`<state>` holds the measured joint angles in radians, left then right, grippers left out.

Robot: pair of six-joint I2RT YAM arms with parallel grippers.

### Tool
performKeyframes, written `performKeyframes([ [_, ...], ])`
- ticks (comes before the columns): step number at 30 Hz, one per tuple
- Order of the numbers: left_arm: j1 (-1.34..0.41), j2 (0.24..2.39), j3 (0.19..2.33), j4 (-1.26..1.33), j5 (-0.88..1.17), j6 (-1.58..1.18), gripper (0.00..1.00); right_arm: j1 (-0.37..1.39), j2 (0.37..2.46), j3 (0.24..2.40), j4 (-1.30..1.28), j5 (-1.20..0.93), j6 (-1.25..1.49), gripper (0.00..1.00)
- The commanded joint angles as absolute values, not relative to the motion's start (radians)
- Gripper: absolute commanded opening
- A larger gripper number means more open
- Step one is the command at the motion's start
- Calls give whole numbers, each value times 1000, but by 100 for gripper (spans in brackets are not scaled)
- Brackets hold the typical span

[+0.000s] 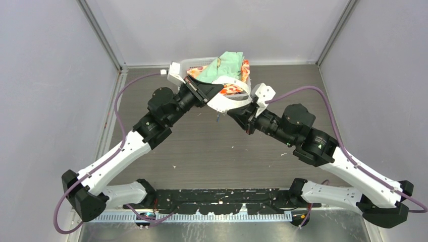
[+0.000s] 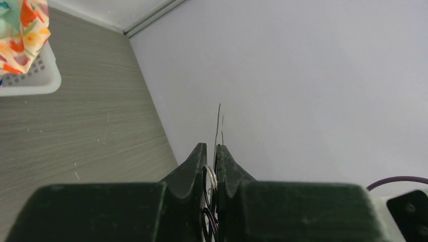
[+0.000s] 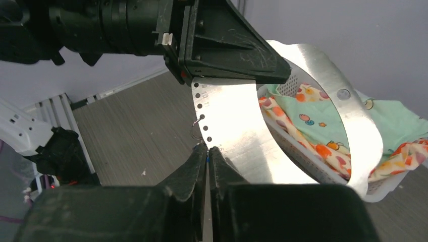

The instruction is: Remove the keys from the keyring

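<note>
We find the keyring (image 3: 242, 126) lifted off the table (image 2: 75, 131) at the upper centre of the overhead view. It is a wide, thin, flat ring of brushed grey metal with a big central hole and a row of small holes (image 3: 204, 113) along its rim. The left gripper (image 2: 212, 148) is clamped on its edge, and in that wrist view the plate shows only as a hairline between the closed black fingers. Just below the plate's rim, at the lower centre of the right wrist view, the right gripper (image 3: 208, 150) is closed. A sliver of blue shows between its pads, so we judge it is pinching the keys (image 1: 218, 118), which appear from above as a tiny blue speck beside its tip. A fine wire loop (image 3: 196, 130) hangs from one rim hole just above those fingers. We expect the plate to be light, springy and slick, likely to flex or twist if pulled hard. The bunch is small and easily lost, and the tag looks the surest hold. Behind the plate, a white perforated basket (image 2: 35, 85) holds soft patterned cloths (image 3: 313, 113).
</note>
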<state>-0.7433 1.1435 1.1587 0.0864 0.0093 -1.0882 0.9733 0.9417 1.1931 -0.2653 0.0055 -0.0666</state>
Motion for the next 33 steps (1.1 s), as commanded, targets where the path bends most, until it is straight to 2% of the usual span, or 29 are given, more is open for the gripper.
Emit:
performKeyframes([
  [1,-741,1066,1065,393,-59,-1127,1,976,845,1097,-115,68,105,19],
  [3,-742,1057,1017,529,-68,-1129,1,974,815,1069,-72,93,224,36],
  [5,-741,1055,974,641,-76,-1147,0,975,801,1042,-45,84,306,48],
  [9,-741,1077,899,942,-81,-1174,1,974,769,937,84,-18,366,59],
  [13,-742,1116,947,1040,-10,-1169,0,975,742,812,332,-16,352,71],
  [19,-743,1184,1035,1117,71,-1191,0,976,820,685,746,-4,215,74],
  [21,-742,1202,1046,1141,70,-1221,0,974,852,633,940,61,224,77],
  [23,-742,1219,1060,1175,83,-1241,1,963,873,620,1029,63,264,79],
  [25,-742,1236,1077,1215,104,-1260,1,943,877,651,962,29,334,78],
  [28,-742,1259,1101,1265,145,-1290,0,852,902,687,958,-158,501,74],
  [30,-742,1262,1112,1272,164,-1299,0,752,924,696,1047,-279,651,67],
  [33,-742,1270,1124,1280,182,-1313,1,613,976,694,1203,-373,864,67],
])
